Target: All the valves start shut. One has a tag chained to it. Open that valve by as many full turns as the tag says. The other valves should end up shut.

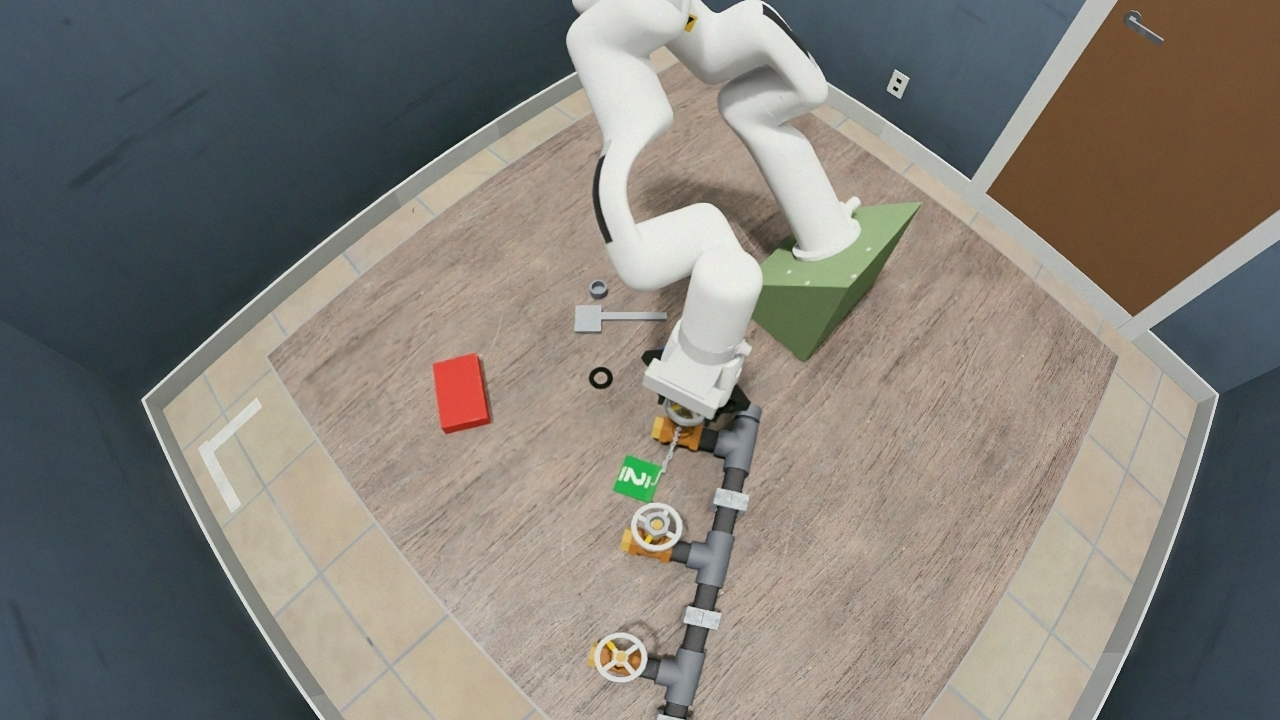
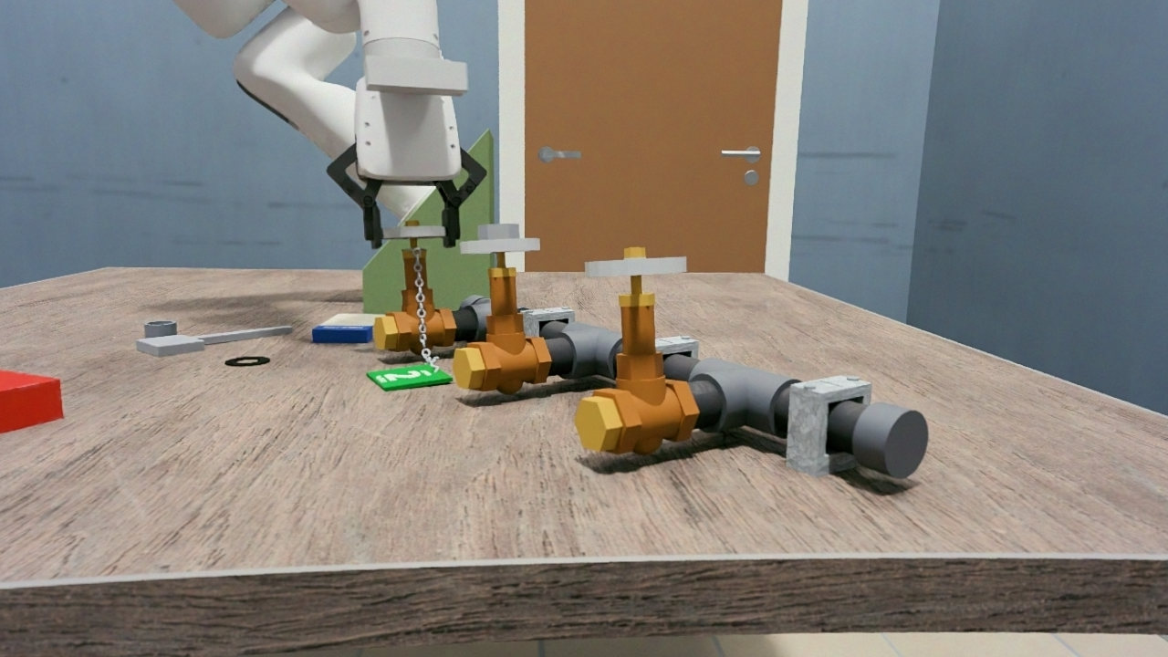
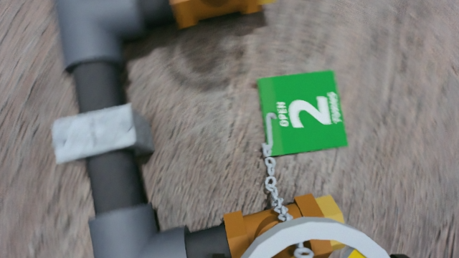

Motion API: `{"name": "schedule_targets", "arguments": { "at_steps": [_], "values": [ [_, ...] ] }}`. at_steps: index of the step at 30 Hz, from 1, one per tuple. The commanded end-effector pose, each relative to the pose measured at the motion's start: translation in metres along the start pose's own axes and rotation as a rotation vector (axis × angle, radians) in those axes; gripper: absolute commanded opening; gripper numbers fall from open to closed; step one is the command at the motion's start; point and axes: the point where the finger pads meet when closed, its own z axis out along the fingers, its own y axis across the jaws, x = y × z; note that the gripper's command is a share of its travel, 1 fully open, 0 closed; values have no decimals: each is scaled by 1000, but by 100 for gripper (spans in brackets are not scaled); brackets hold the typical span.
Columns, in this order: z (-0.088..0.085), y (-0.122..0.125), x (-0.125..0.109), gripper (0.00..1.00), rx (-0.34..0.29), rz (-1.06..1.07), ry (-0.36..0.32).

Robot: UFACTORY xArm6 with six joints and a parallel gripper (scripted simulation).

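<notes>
Three brass valves with grey handwheels stand along a grey pipe [image 2: 726, 391]. The far valve [image 2: 413, 314] has a chain [image 2: 420, 306] running to a green tag [image 2: 408, 376] flat on the table; the tag reads "OPEN 2 TURNS" in the wrist view [image 3: 303, 113]. My gripper [image 2: 412, 234] points straight down and is shut on that valve's handwheel [image 2: 413, 232], one finger at each side of its rim. The rim shows at the bottom of the wrist view [image 3: 312, 236]. The middle valve [image 2: 499, 327] and the near valve [image 2: 635, 359] stand free. In the overhead view my wrist [image 1: 693, 376] hides the held handwheel.
A red block [image 1: 460, 391], a black ring [image 1: 604, 371], a grey wrench-like tool [image 1: 617, 317] and a small grey cap [image 1: 597, 288] lie left of the valves. A blue box [image 2: 342, 332] lies behind the tagged valve. The arm's green base wedge [image 1: 827, 273] stands beyond.
</notes>
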Motion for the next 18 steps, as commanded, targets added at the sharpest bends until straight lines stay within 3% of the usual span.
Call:
{"name": "schedule_targets", "arguments": {
  "at_steps": [1, 4, 5, 18],
  "values": [
    [-1, 0, 1, 0, 18, -278, -16],
    [-1, 0, 1, 0, 18, -328, -15],
    [-1, 0, 1, 0, 21, -473, -17],
    [-1, 0, 1, 0, 42, -1083, -22]
  ]
}}
